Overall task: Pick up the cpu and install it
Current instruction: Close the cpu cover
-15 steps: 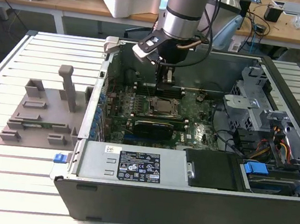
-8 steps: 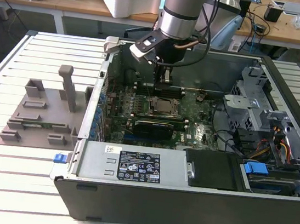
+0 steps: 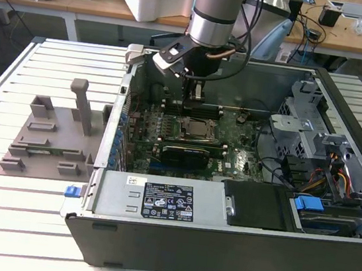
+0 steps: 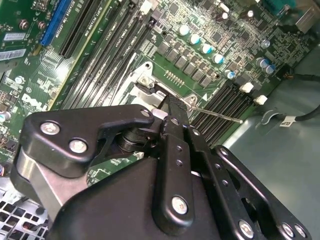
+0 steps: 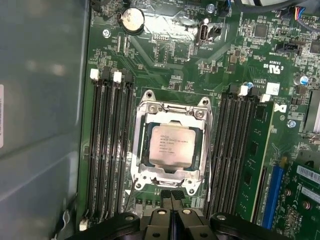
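Observation:
The cpu (image 5: 171, 145), a small square chip with a silver-white top, lies flat inside the metal-framed socket (image 5: 141, 150) on the green motherboard (image 5: 165, 65). In the exterior view the cpu (image 3: 199, 130) sits mid-board inside the open computer case (image 3: 219, 247). My gripper (image 3: 197, 92) hangs just above the board, behind the socket toward the case's far wall, apart from the chip. Its two black fingers (image 5: 176, 199) are pressed together with nothing between them, beside one edge of the socket frame. In the second wrist view the gripper (image 4: 166, 107) covers most of the socket.
Rows of memory slots (image 5: 107, 150) flank the socket on both sides. A grey moulded tray (image 3: 50, 138) with upright posts stands on the slatted table at the exterior view's left. A power supply (image 3: 166, 200), drive bays (image 3: 330, 215) and cables fill the case's near and right parts.

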{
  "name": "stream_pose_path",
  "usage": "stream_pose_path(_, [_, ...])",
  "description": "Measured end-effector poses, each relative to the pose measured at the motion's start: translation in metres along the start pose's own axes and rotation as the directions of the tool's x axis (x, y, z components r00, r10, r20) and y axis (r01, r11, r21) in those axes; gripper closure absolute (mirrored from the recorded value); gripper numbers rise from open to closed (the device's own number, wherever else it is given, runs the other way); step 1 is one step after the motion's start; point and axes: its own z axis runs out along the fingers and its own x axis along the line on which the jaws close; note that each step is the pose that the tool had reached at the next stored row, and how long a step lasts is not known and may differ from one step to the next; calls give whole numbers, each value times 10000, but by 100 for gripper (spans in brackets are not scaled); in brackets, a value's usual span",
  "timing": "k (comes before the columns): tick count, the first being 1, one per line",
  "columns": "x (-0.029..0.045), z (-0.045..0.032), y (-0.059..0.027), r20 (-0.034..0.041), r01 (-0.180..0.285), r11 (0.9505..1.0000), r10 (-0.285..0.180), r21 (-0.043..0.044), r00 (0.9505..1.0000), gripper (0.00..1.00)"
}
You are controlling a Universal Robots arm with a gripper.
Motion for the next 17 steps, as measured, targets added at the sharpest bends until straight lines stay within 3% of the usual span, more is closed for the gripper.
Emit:
stream_pose_path(5, [4, 9, -39, 2, 0, 10000, 0, 2, 10000, 89])
stream_pose_path(17, [10, 332, 56, 0, -2, 10000, 2, 1, 10000, 89])
